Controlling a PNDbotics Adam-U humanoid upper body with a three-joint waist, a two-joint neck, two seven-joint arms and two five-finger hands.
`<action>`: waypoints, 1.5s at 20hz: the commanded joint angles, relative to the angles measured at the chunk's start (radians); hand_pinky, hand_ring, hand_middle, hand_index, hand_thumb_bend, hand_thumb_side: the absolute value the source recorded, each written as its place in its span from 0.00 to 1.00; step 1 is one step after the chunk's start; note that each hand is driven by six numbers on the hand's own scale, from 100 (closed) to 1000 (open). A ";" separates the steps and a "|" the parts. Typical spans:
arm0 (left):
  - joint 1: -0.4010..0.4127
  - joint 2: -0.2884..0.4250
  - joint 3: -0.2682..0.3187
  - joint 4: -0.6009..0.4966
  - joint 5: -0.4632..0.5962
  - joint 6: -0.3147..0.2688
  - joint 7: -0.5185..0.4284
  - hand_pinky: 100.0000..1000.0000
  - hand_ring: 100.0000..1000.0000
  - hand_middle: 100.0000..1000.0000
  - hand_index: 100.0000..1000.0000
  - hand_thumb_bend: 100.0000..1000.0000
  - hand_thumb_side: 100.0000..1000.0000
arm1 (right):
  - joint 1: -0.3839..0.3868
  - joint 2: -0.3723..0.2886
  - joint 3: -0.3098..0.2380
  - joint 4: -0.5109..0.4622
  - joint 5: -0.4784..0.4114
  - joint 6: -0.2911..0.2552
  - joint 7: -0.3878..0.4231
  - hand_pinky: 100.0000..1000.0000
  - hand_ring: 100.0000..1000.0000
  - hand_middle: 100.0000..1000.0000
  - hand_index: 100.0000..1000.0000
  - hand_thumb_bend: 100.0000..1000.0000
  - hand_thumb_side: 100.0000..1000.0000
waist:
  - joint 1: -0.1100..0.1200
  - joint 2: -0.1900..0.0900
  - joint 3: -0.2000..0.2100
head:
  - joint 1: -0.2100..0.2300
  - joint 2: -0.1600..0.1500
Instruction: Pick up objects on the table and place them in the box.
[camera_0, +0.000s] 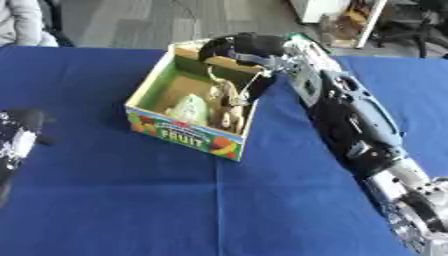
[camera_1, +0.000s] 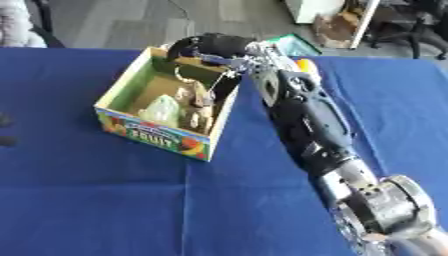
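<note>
The right robot hand (camera_0: 241, 47) hangs over the far corner of the box (camera_0: 149, 85), wrist bent, fingers pointing sideways across it. Those fingers are curled, dark against the green lining, and whether they clasp anything cannot be told from here: something thin and pale dangles just under them, but it could be part of the hand or an object on its way in. This looks like the placing step, the hand right above the drop.

Below the hand, inside the box, a pale green rounded object (camera_0: 189, 109) lies toward the near wall, and beside it, closer to the hand's side, sits a beige toy animal. So the box already holds some of its load. Its near wall carries a bright label reading FRUIT.

Out from the hand, the arm (camera_0: 350, 120) runs back across the blue tabletop (camera_0: 175, 200) toward the near right corner. Just behind the hand, past the far edge of the box, a bit of yellow and green (camera_1: 302, 64) peeks out beside the arm; too hidden to name.

Far off to the other side, the left robot hand (camera_0: 17, 135) shows at the edge, black with white flecks, its fingers not readable.

Next, by my reckoning: lift straight up clear of the box wall, then look for what remains.
</note>
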 joint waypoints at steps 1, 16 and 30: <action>-0.004 0.017 0.010 -0.015 -0.005 0.001 0.004 0.55 0.70 0.51 0.62 0.24 0.41 | -0.029 -0.042 -0.019 -0.040 -0.071 -0.143 0.202 0.80 0.87 0.86 0.91 0.41 0.24 | 0.005 -0.015 -0.004 | 0.005 -0.008; -0.012 0.006 0.005 -0.015 -0.001 0.001 -0.002 0.55 0.70 0.51 0.62 0.24 0.41 | 0.040 0.059 -0.079 0.041 0.119 -0.143 -0.011 0.77 0.83 0.81 0.89 0.43 0.29 | 0.019 -0.006 0.019 | -0.016 -0.016; -0.011 0.010 0.008 -0.012 -0.006 0.005 -0.002 0.55 0.70 0.51 0.62 0.25 0.41 | 0.034 0.037 0.065 0.021 0.075 -0.143 0.121 0.80 0.87 0.86 0.93 0.47 0.35 | -0.002 -0.011 0.004 | -0.007 -0.015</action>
